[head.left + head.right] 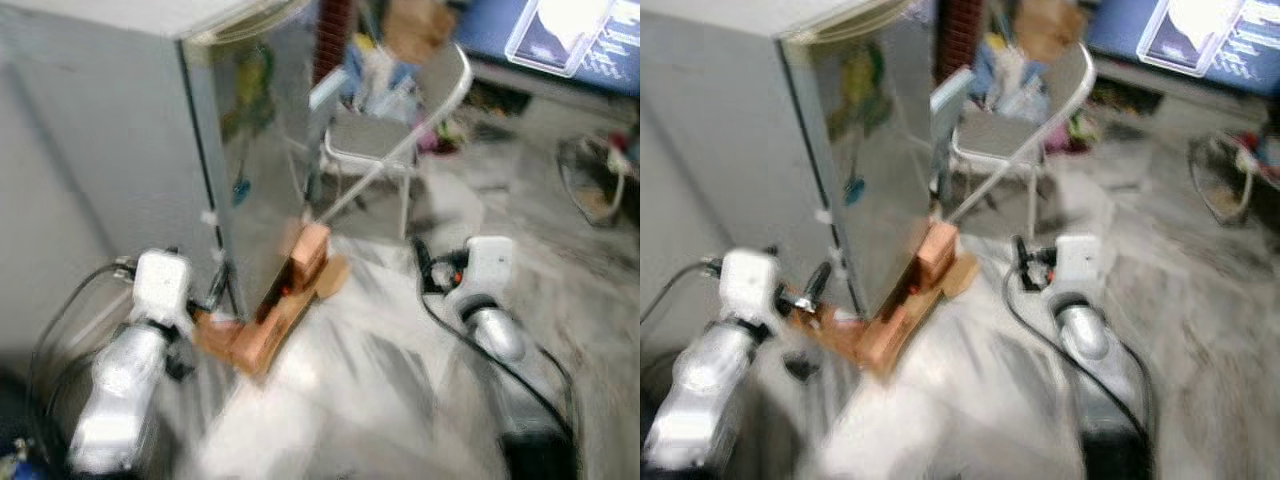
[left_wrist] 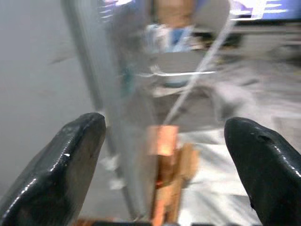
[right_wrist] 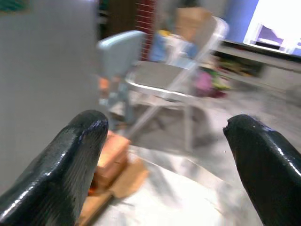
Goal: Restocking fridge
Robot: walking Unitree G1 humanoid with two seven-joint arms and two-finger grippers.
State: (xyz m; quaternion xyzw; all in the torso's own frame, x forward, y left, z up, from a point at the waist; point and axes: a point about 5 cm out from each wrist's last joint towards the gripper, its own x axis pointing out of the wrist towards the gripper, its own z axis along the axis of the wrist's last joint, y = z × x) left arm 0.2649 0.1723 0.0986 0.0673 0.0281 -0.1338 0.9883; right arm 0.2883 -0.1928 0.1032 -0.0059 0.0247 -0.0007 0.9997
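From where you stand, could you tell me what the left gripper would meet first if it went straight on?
Probably the fridge: its corner edge sits between the open left gripper fingers, ahead of the cardboard box. Blur makes depth uncertain.

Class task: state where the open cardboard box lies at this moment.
In the left eye view the cardboard box lies on the floor at the fridge corner, before the folding chair.

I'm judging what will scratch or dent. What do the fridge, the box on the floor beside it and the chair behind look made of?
Fridge: looks like brushed or glossy metal, since its side mirrors the room.
Box: likely cardboard, matte tan-orange with open flaps.
Chair: apparently a painted metal folding frame, thin pale tubes with a sheen.
Blur leaves the finishes uncertain.
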